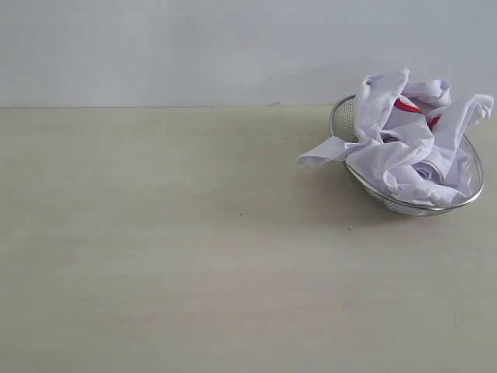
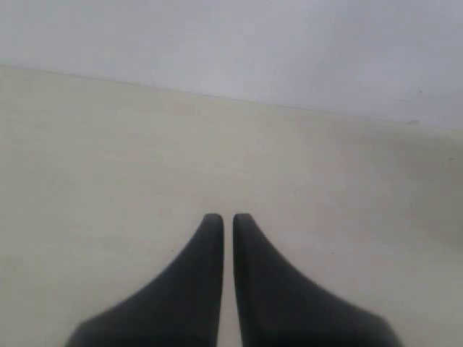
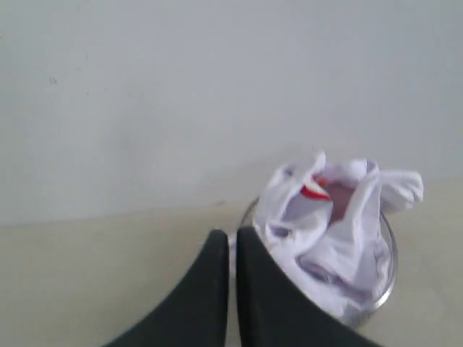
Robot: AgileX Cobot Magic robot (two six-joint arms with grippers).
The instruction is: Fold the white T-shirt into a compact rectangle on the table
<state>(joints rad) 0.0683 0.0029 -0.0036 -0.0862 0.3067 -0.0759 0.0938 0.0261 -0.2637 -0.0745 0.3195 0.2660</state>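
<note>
while the white t-shirt (image 1: pixel 404 140) lies crumpled in the wire-mesh basket (image 1: pixel 339 118) on the table (image 1: pixel 155 249), one flap drooping over the rim, folding has not begun. the left gripper (image 2: pixel 228 219) and right gripper (image 3: pixel 232 235) are both pressed closed and empty. the next move likely calls for the nearer right one to open, pinch the cloth and lift it out.

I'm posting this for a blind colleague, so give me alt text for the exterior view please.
A crumpled white T-shirt showing a bit of red print is heaped in a silver wire-mesh basket at the right rear of a broad, pale beige table. One fold spills over the rim toward the table's middle.
</note>
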